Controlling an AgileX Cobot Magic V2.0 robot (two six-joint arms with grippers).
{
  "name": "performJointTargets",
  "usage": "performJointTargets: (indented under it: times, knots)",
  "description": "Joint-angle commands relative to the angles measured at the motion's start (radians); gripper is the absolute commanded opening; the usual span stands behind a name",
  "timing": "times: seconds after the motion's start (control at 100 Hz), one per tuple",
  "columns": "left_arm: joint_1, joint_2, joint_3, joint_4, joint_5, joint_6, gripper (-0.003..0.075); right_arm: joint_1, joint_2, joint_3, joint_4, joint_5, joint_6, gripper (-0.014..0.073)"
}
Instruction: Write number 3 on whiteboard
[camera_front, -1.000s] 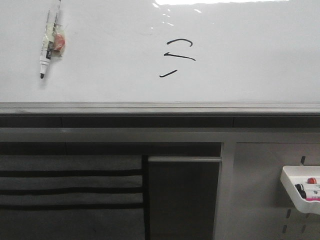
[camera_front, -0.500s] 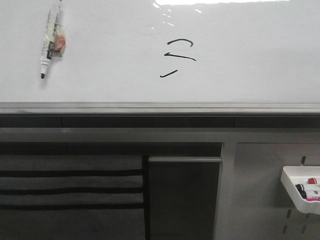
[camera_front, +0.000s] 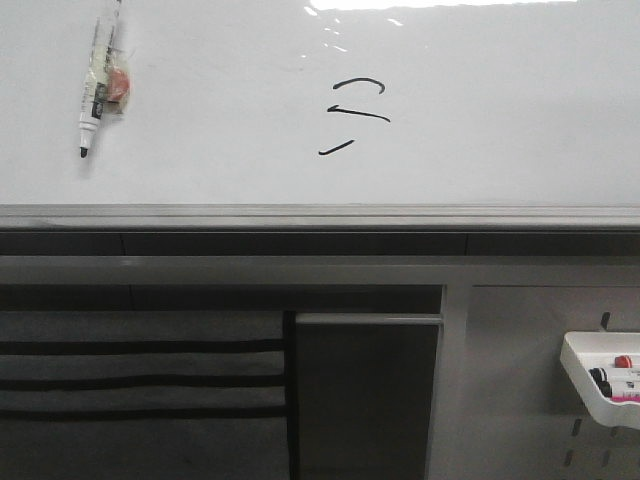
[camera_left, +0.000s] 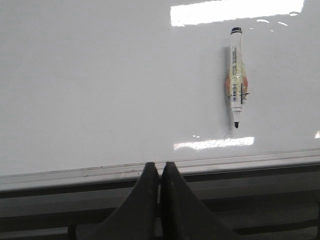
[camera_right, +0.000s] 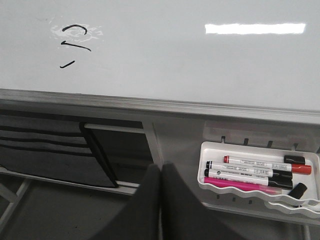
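Front view: the number 3 (camera_front: 355, 116) sits on the whiteboard (camera_front: 500, 120); left gripper (camera_left: 160, 172) and right gripper (camera_right: 160, 175) are both closed, empty.

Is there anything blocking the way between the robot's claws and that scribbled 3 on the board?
Nothing visible does. The number 3 sits on bare whiteboard. The marker lies far off to its left, and the tray of markers hangs below the board's edge. The left gripper and right gripper are both shut, below the board.

Bright overhead glare bands on glossy whiteboard (camera_front: 500, 110), dim below, slightly soft
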Motion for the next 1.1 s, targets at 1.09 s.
performJointTargets:
  times: [1.09]
  knots:
    - [-0.040,-0.032,0.003,-0.017,-0.098,-0.011,-0.0018,-0.007,-0.055,0.037,0.006,-0.138,0.000,-0.0074]
